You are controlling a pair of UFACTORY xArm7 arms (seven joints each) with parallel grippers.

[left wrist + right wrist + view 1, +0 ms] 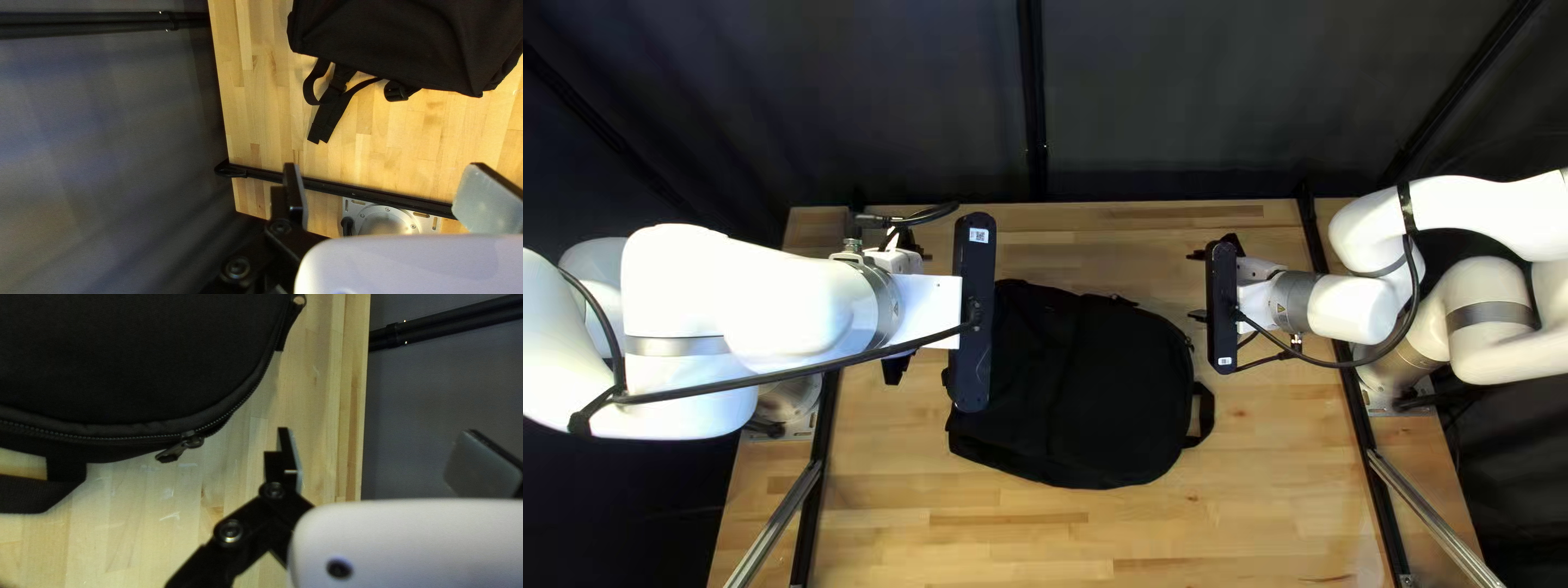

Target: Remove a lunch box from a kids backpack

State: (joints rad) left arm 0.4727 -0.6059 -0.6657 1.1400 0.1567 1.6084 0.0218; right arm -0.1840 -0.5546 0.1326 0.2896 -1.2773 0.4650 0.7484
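Left gripper [391, 193], right gripper [385, 460]: fingers spread. To unzip, right should nip zipper pull [174, 452] facing right edge of bench [1285, 468], follow track; left steadies black backpack [1111, 403]

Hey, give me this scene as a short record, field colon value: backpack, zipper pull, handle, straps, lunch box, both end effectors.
backpack: black, lying on the wooden table
backpack point
zipper pull: at the backpack's edge, by the handle end
handle: loop sticking out at the backpack's right in the top left view
straps: webbing on the table, on the side toward my left arm's base
lunch box: not visible
left end effector: open, holding nothing
right end effector: open, holding nothing
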